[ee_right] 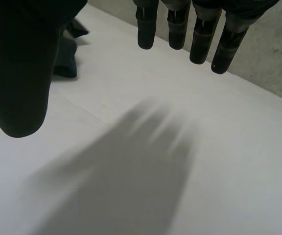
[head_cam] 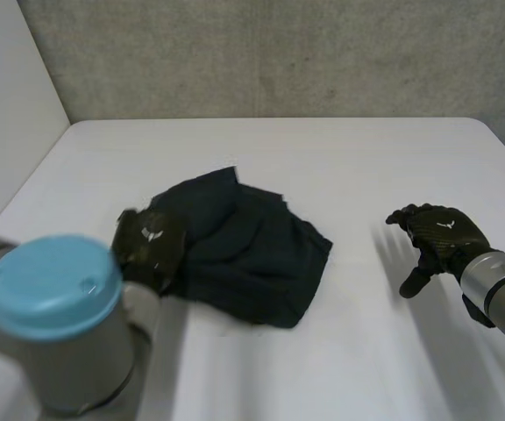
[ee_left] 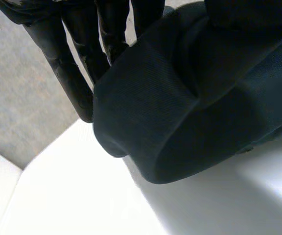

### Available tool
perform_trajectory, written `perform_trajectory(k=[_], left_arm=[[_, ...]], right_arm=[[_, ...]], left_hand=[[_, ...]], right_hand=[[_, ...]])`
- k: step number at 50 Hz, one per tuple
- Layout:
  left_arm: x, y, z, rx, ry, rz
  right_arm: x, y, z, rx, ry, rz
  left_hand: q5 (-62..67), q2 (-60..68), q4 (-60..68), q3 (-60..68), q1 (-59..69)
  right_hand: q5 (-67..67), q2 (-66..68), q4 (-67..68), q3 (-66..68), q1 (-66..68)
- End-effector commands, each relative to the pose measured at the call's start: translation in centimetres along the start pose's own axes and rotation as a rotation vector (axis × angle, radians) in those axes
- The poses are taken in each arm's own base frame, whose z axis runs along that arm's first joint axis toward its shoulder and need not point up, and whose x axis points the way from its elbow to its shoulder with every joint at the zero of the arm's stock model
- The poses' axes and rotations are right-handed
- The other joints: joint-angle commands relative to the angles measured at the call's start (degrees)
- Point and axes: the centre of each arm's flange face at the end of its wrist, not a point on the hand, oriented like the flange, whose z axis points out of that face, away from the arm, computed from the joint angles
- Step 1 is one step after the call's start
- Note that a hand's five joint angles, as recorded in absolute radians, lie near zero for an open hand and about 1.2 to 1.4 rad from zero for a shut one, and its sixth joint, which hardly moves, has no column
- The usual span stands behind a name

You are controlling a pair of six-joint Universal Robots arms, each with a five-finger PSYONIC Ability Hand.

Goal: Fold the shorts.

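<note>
Folding the shorts: left hand had a grip, right hand had nothing

Closest to the head camera was the left arm (head_cam: 68,351), grey with its light-blue cap (head_cam: 51,285). Just past it, the left hand (head_cam: 152,244) sat on the near-left edge of the shorts (head_cam: 252,254). From the left wrist camera it looked like a proper pinch. A thick fold of the dark cloth was bunched up against the fingers (ee_left: 75,78), with what seemed to be the thumb (ee_left: 248,11) pressed on from the other side. That fold was lifted a bit clear of the white table (head_cam: 366,158) underneath it. So I'd call that hand clamped on the shorts.

At about the same depth on the other side, the right hand (head_cam: 437,232) hovered over bare table, well apart from the shorts. Its own wrist camera showed the fingers (ee_right: 180,29) straight and spread, with the thumb (ee_right: 18,73) off to one side and nothing between them. A scrap of the shorts showed on the table beyond that thumb.

The shorts themselves lay in a rumpled heap around the middle of the table, not flat at all. One corner stuck out toward the far side and the bulk slumped toward the right hand's side. They were dark navy or black, hard to say which.

Beyond them the table ran bare to its far edge, and behind that stood a grey wall (head_cam: 323,53).
</note>
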Motion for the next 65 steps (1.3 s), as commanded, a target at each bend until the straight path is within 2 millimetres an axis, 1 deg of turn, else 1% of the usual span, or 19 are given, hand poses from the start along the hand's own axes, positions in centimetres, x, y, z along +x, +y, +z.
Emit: perform_trajectory(k=[1, 7, 14, 22, 27, 33, 39, 43, 45, 48, 49, 50, 53, 56, 57, 60, 61, 64, 65], left_arm=[[-1.5, 1.9, -2.5, -0.055, -0.012, 0.015], [-3.1, -1.3, -4.1, 0.059, -0.043, -0.015], [-3.9, -5.2, -3.7, 0.189, -0.066, -0.024], [0.3, -7.2, -0.1, 0.257, 0.104, 0.0], [3.5, -6.3, 3.5, 0.236, 0.191, 0.028], [5.6, -3.8, 6.7, 0.134, 0.222, 0.084], [6.0, -1.7, 8.7, 0.003, 0.17, 0.199], [5.3, -1.5, 9.0, -0.031, 0.105, 0.224], [4.9, -1.5, 9.2, -0.035, 0.087, 0.223], [4.4, -1.9, 9.6, -0.019, 0.068, 0.202], [4.2, -2.0, 9.7, -0.012, 0.062, 0.198], [4.0, -2.5, 9.8, 0.011, 0.051, 0.191], [3.7, -3.6, 9.8, 0.059, 0.029, 0.172], [2.6, -5.9, 10.2, 0.157, -0.025, 0.13], [2.2, -6.6, 10.4, 0.187, -0.044, 0.115], [-0.7, -10.2, 11.2, 0.325, -0.15, 0.042], [-1.3, -10.9, 11.4, 0.352, -0.173, 0.03], [-4.5, -14.5, 11.8, 0.49, -0.287, -0.037], [-5.3, -15.3, 11.8, 0.524, -0.314, -0.054]], right_arm=[[-1.5, -0.7, -0.9, -0.024, -0.064, 0.132], [-3.1, -2.7, -1.2, -0.009, -0.117, 0.163], [-4.9, -6.2, -1.0, 0.034, -0.158, 0.128], [-7.3, -8.1, 1.8, 0.016, -0.129, 0.09], [-8.3, -7.7, 4.2, -0.002, -0.128, 0.118], [-8.8, -6.4, 7.0, -0.036, -0.138, 0.215], [-10.2, -4.2, 9.4, -0.071, -0.153, 0.211], [-11.0, -3.0, 10.4, -0.101, -0.175, 0.205], [-11.5, -2.6, 10.5, -0.113, -0.196, 0.201], [-12.8, -2.2, 10.7, -0.124, -0.268, 0.194], [-13.3, -2.4, 10.7, -0.12, -0.306, 0.193], [-13.4, -2.6, 10.7, -0.114, -0.317, 0.195], [-13.5, -4.3, 10.6, -0.058, -0.35, 0.193], [-13.1, -6.8, 10.2, 0.019, -0.347, 0.186], [-12.8, -8.8, 9.9, 0.084, -0.341, 0.182], [-12.0, -12.0, 9.4, 0.198, -0.315, 0.16], [-11.4, -14.4, 9.0, 0.303, -0.281, 0.127], [-10.1, -18.5, 7.8, 0.48, -0.188, 0.051], [-9.3, -21.2, 6.5, 0.596, -0.113, -0.008]], left_hand=[[-30.3, -30.4, -30.3, -30.4, -27.9], [-50.8, -51.0, -50.9, -50.9, -48.4], [-52.0, -52.2, -52.1, -52.1, -49.6], [-51.4, -51.5, -51.4, -51.5, -49.0], [-51.4, -51.5, -51.4, -51.5, -49.0], [-50.7, -50.9, -50.7, -50.8, -48.3], [-41.1, -41.3, -41.2, -41.2, -38.7], [-32.4, -32.5, -32.4, -32.5, -30.0], [-27.3, -27.5, -27.4, -27.4, -24.9], [-5.3, -5.5, -5.4, -5.4, -2.9], [-0.6, -0.8, -0.7, -0.7, 1.8], [6.6, 6.4, 6.5, 6.5, 9.0], [15.7, 15.5, 15.7, 15.6, 18.1], [15.7, 15.6, 15.7, 15.6, 18.1], [15.7, 15.6, 15.7, 15.6, 18.1], [15.7, 15.6, 15.7, 15.6, 18.1], [15.7, 15.6, 15.7, 15.6, 18.1], [15.7, 15.6, 15.7, 15.6, 18.1], [15.7, 15.6, 15.7, 15.6, 18.1]], right_hand=[[-4.0, -3.0, -3.6, -2.2, -1.8], [-4.0, -3.0, -3.6, -2.2, -1.8], [-4.0, -3.0, -3.6, -2.2, -1.8], [-4.0, -3.0, -3.6, -2.2, -1.8], [-4.0, -3.0, -3.6, -2.2, -1.8], [-4.0, -3.0, -3.6, -2.2, -1.8], [-4.0, -3.0, -3.6, -2.2, -1.8], [-4.0, -3.0, -3.6, -2.2, -1.8], [6.8, 7.7, 7.2, 8.6, 9.0], [37.7, 38.7, 38.1, 39.5, 39.9], [62.6, 63.6, 63.0, 64.4, 64.8], [65.9, 66.9, 66.4, 67.8, 68.1], [66.0, 67.0, 66.4, 67.8, 68.2], [66.0, 67.0, 66.4, 67.8, 68.2], [66.0, 67.0, 66.4, 67.8, 68.2], [66.0, 67.0, 66.4, 67.8, 68.2], [66.0, 67.0, 66.4, 67.8, 68.2], [66.0, 67.0, 66.4, 67.8, 68.2], [66.0, 67.0, 66.4, 67.8, 68.2]])
